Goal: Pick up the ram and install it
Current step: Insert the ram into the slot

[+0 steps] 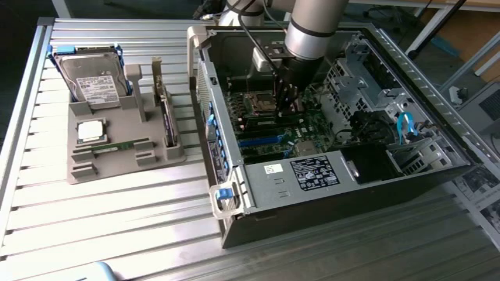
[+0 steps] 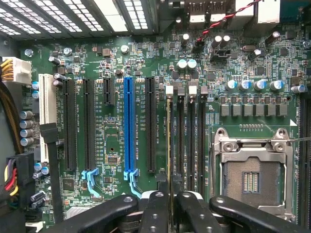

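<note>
1. Exterior view: my grey arm reaches down into the open black and silver computer case [image 1: 234,175], which lies on its side on the ribbed metal worktop [image 1: 117,222], near the worktop's right edge as this view shows it.
2. My gripper [image 1: 287,104] hangs low over the green motherboard [image 1: 312,126], just beside the square silver processor socket [image 1: 262,102].
3. My fingers stand narrow, pinched on the thin green ram stick [image 1: 286,100], which is upright and seen edge-on between them.
4. Towards the worktop's left edge sits a grey plastic parts holder [image 1: 86,170]. In it I see a big silver hard drive with a white label [image 1: 93,85], a square silver processor chip [image 1: 91,130] and a second thin green ram stick [image 1: 119,146] standing on edge in a groove near the holder's front edge.
5. Wrist view: my black fingers [image 2: 154,213] are close together, gripping the ram stick [image 2: 168,145] by its end.
6. The stick stands on edge along the outermost of four black memory slots [image 2: 189,141], on the side nearest the black expansion slot [image 2: 151,126]. I cannot tell whether it is fully seated.
7. A long blue expansion slot [image 2: 128,126] runs parallel further off, and the open metal-framed processor socket [image 2: 251,174] lies on the other side of the memory slots.
</note>
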